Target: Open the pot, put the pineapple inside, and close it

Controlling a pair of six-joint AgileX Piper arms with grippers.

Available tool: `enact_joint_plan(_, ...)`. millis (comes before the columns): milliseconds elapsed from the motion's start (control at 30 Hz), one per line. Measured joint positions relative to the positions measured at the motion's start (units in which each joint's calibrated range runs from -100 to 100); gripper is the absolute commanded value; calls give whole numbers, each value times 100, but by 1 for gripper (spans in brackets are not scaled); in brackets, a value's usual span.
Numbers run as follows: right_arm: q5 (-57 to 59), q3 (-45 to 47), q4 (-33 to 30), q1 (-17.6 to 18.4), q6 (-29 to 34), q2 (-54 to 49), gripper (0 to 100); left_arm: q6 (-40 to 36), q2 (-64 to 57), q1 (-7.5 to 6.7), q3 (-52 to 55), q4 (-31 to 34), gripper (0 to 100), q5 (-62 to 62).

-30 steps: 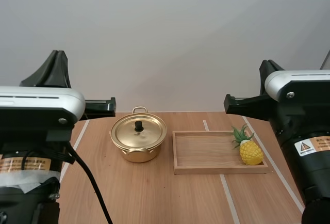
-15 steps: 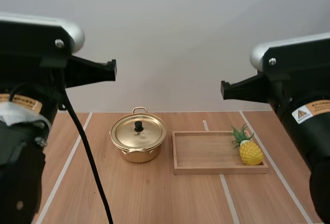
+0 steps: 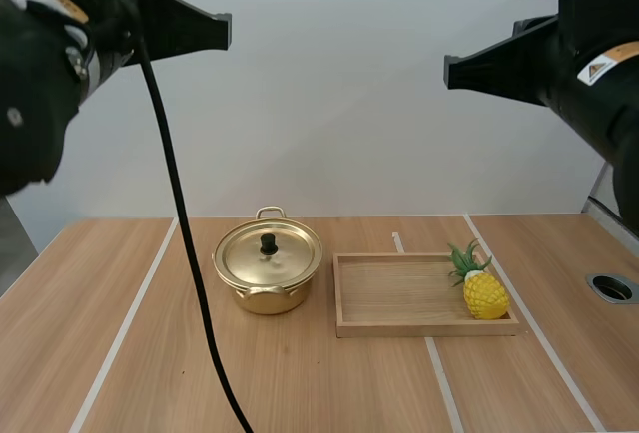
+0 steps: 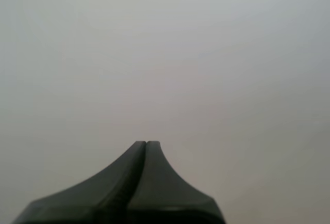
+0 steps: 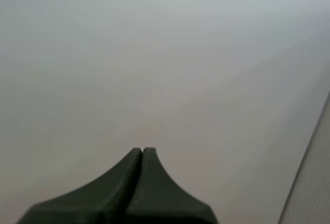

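Note:
A gold pot (image 3: pixel 268 273) with its lid (image 3: pixel 268 251) on and a black knob stands on the wooden table, left of centre. To its right lies a wooden tray (image 3: pixel 399 325), and a yellow pineapple (image 3: pixel 483 289) with green leaves rests at the tray's right end. My left gripper (image 3: pixel 224 30) is raised high at the upper left, far above the pot. My right gripper (image 3: pixel 451 70) is raised high at the upper right, well above the tray. Both wrist views show fingers together as one dark wedge, the left gripper (image 4: pixel 146 143) and the right gripper (image 5: pixel 142 150) facing a plain grey wall.
The table (image 3: pixel 300 383) has pale lines running front to back. A round hole (image 3: pixel 611 287) sits in the tabletop at the far right edge. Bare wood lies in front of the pot and tray.
Both arms have risen steeply, from table height up to the top of the high view. The pot, tray and pineapple have not moved.

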Motion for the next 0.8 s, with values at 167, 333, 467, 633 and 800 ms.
enact_joint_plan(167, 675, -334, 13, -154, 93, 483, 0, 221, 529, 0, -650, -26, 0, 1124)
enact_joint_plan(333, 1154, -421, 13, -286, 193, 1037, 0, 787, 1044, 0, -1206, -737, 0, 2521)
enact_joint_plan(467, 1358, -421, 2, -286, 219, 1240, 0, 1121, 1378, 0, -1409, -1210, 0, 3308)
enact_joint_plan(633, 1633, -432, -83, -286, 219, 1410, 0, 1374, 1765, 0, -1430, -1421, 0, 3827)
enact_joint_plan(800, 1830, -448, -287, -293, 229, 1566, 0, 1622, 2242, 0, -1430, -1472, 0, 4316)
